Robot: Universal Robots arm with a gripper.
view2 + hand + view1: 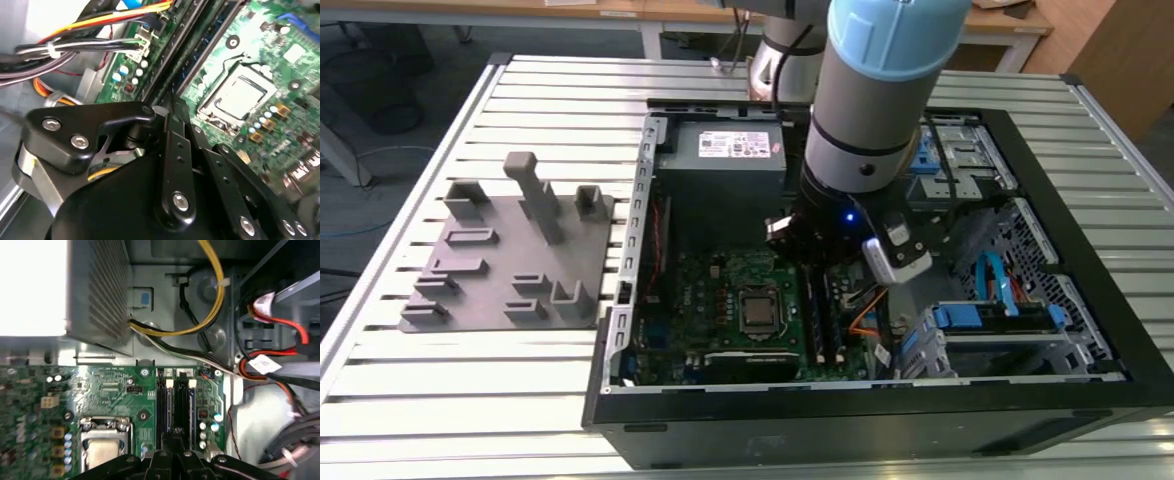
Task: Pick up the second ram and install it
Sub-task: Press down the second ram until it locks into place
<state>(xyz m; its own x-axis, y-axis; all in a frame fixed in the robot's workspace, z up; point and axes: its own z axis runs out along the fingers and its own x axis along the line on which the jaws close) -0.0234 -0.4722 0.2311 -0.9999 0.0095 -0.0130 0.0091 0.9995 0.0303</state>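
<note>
second ram [168, 402] shows as a thin dark blue-green strip standing on edge in the black slot rails [184, 405], directly ahead of the fingers. a second such strip runs next to it, and i cannot tell which went in first. the gripper [173, 436] sits low over the near end of these rails, its fingers [176, 117] drawn close together with nothing visible between them; i cannot tell whether the tips press on the stick's edge. to one side of the fingers lies the square silver socket [102, 447] on the green motherboard [110, 385]. beyond the far end of the rails yellow cables [212, 295] cross the case wall. in the exterior view the arm [867, 110] reaches down into the open computer case [1067, 200] on the slatted bench [560, 90], well apart from a grey fixture plate [500, 255].
</note>
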